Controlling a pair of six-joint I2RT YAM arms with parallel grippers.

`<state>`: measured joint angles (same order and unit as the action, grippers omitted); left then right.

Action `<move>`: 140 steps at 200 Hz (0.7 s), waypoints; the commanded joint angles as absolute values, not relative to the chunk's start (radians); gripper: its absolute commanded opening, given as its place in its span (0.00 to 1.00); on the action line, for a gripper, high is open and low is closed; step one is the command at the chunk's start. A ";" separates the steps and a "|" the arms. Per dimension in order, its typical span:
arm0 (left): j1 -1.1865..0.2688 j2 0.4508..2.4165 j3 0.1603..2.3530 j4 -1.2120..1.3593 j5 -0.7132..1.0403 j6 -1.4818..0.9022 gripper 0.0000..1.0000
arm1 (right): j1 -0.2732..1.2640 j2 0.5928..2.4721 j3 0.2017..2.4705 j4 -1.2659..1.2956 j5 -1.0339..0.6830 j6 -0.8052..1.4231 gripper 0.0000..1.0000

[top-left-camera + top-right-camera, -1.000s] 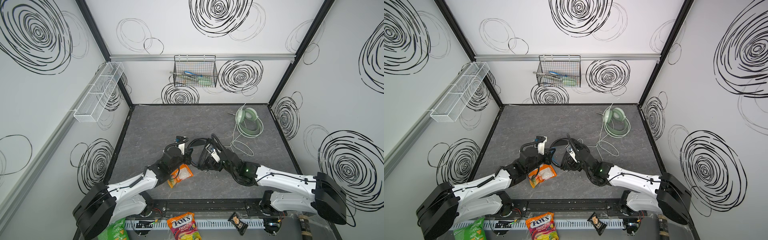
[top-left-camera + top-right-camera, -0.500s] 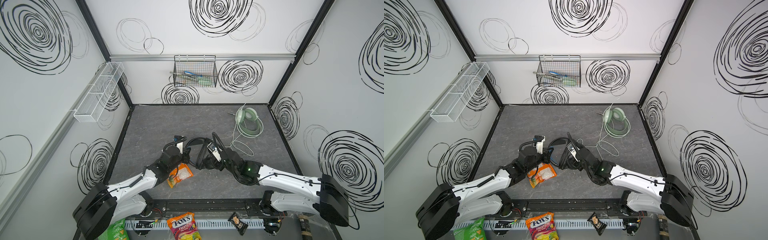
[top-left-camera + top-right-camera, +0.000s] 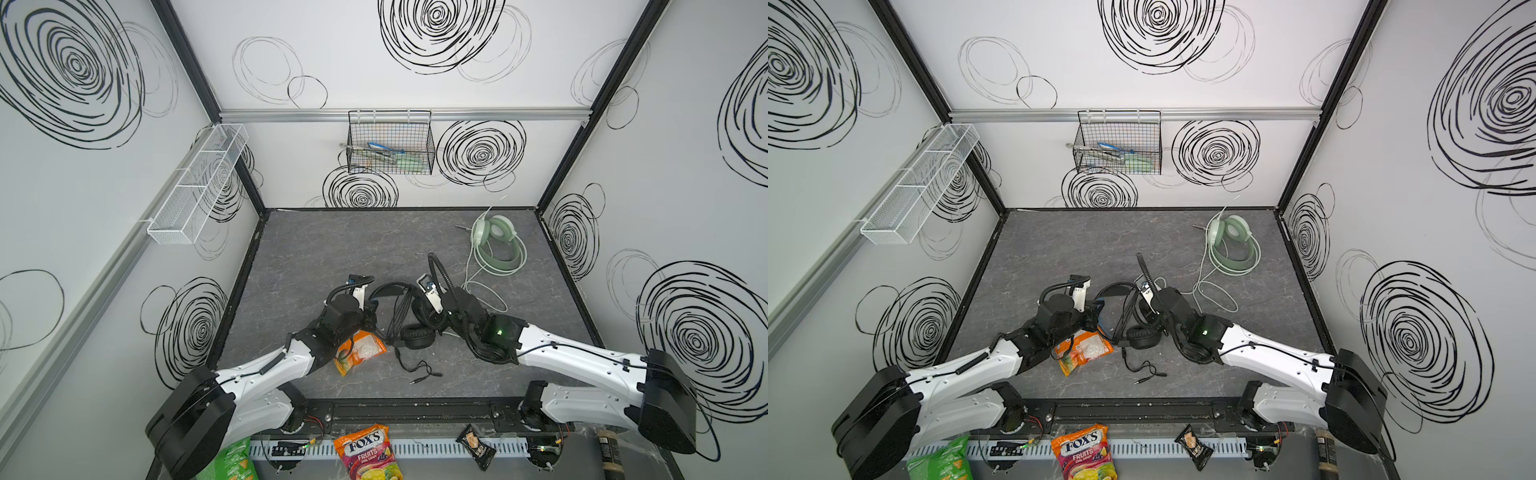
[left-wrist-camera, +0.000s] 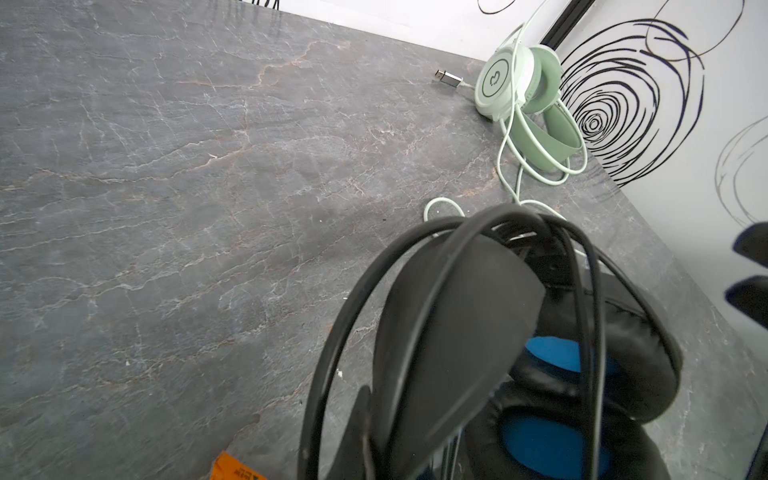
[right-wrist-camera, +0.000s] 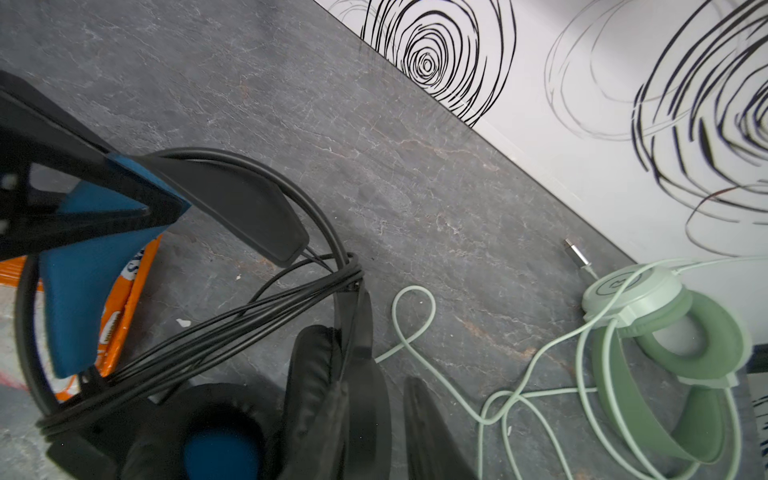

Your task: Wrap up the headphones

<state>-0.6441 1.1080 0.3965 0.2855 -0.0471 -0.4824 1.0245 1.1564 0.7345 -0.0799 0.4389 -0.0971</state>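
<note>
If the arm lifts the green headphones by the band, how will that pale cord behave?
Probably floppy: the cord lies in loose loops on the table, so it should trail. The band of the green headphones holds its curve, so likely stiff. The metal plug may drag.

right claw [image 3: 422,318] | jaws narrower than a second ago | at black headset [image 3: 417,337] ear cup

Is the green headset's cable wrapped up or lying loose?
Loose. The whitish cable trails off the mint-green headset in open loops across the table; its plug lies bare beside an earcup.
</note>
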 commanded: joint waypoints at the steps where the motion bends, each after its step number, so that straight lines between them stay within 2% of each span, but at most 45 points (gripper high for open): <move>1: -0.631 1.110 0.412 0.333 -0.028 -0.474 0.00 | 1.051 1.109 0.774 -0.158 0.412 -0.083 0.44; 29: -0.625 1.126 0.420 0.331 -0.035 -0.467 0.00 | 1.113 0.995 0.735 -0.221 0.400 -0.018 0.57; 53: -0.612 1.150 0.419 0.349 -0.037 -0.474 0.00 | 1.143 0.914 0.679 -0.241 0.320 0.144 0.68; 68: -0.608 1.167 0.420 0.355 -0.037 -0.481 0.00 | 1.171 0.907 0.639 -0.235 0.258 0.254 0.70; 90: -0.606 1.176 0.420 0.364 -0.034 -0.489 0.00 | 1.244 0.936 0.583 -0.208 0.269 0.362 0.73; 140: -0.606 1.168 0.435 0.355 -0.028 -0.486 0.00 | 1.365 1.050 0.548 -0.191 0.285 0.420 0.76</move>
<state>-0.6125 1.1763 0.3996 0.2901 -0.0425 -0.4782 1.3262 1.0195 0.5594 -0.2066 0.2802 0.3477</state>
